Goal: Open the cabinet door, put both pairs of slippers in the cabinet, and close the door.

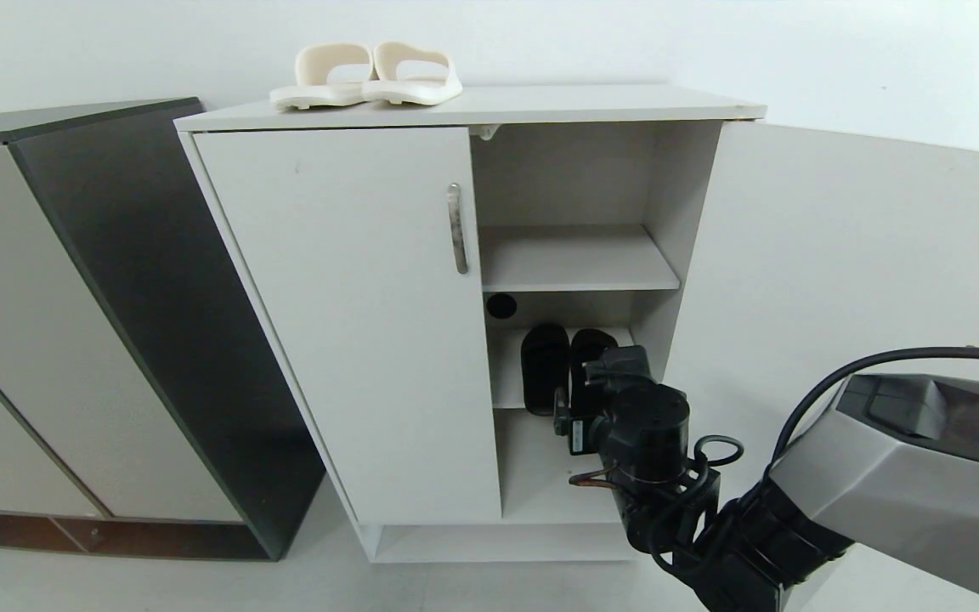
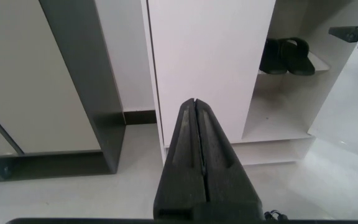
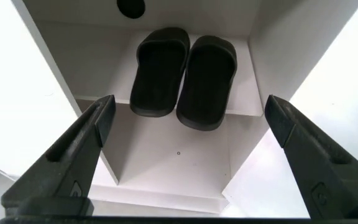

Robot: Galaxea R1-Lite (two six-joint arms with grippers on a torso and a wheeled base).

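The right arm (image 1: 659,459) slants in from 5 o'clock. The right gripper (image 3: 189,106) is open-jawed before the black slippers (image 3: 182,78). The left gripper (image 2: 194,109) has its jaws closed, empty.

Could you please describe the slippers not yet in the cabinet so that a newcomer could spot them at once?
Find the white cabinet, its right door open. On its top, toward the left end, lies a pair of cream slippers side by side. Unlike the black slippers on a shelf inside, they are pale and sit outside the cabinet.
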